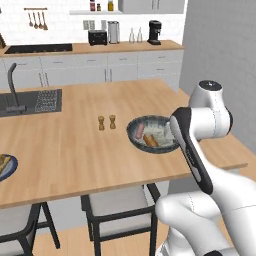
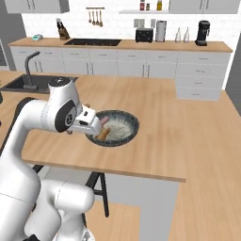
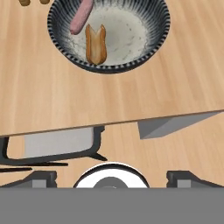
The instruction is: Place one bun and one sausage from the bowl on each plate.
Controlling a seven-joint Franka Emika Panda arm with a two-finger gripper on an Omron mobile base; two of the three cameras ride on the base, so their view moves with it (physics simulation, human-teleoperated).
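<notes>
1. The wooden island counter (image 1: 75,150) is stretching across the kitchen, with a dark sink (image 1: 30,102) set into its far left part and dark stools (image 1: 120,212) standing under its near edge.
2. The white arm (image 2: 47,117) is reaching over the counter's near edge, its hand hanging just short of the bowl.
3. The bowl (image 3: 151,41) is sitting on the counter close to the near edge, dark-rimmed with a pale speckled inside.
4. One plate (image 1: 10,167) is lying at the far left near edge of the counter, well apart from the bowl, with something tan on it that is too cropped to identify.
5. The gripper (image 3: 111,179) is holding its fingers wide apart, clamping nothing.
6. A bun (image 3: 96,43) is lying inside the bowl, split side up.
7. A pinkish sausage (image 3: 81,17) is resting in the bowl just beside the bun, leaning on the rim.
8. Two small brown shakers (image 1: 106,122) are standing on the counter near the bowl.
</notes>
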